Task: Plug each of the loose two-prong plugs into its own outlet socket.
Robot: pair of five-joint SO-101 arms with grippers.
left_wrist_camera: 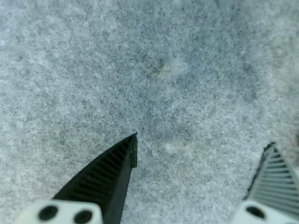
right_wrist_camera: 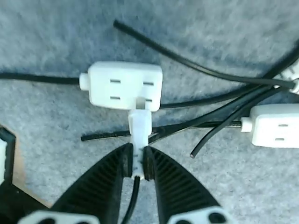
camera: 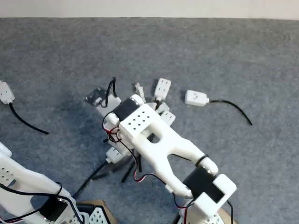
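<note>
The small white two-prong plug (right_wrist_camera: pixel 139 126) is lying with its long axis running straight out from the right gripper (right_wrist_camera: pixel 138 151) toward the white rectangular outlet socket block (right_wrist_camera: pixel 117 84). Its front end is held above the block's near edge, and the prongs are not in the slots. The right gripper is squeezing nearly closed on the plug's rear end, one ribbed black finger on each side, and the plug's cord is trailing back between them. This is happening near the middle of the grey carpeted desk (camera: pixel 233 56). Thin black cords (right_wrist_camera: pixel 196 67) are crossing just beside the block, and a second white outlet socket (right_wrist_camera: pixel 275 125) is resting near it. The left gripper (left_wrist_camera: pixel 202 140) is hovering over bare desk with its fingers spread wide, gripping nothing.
</note>
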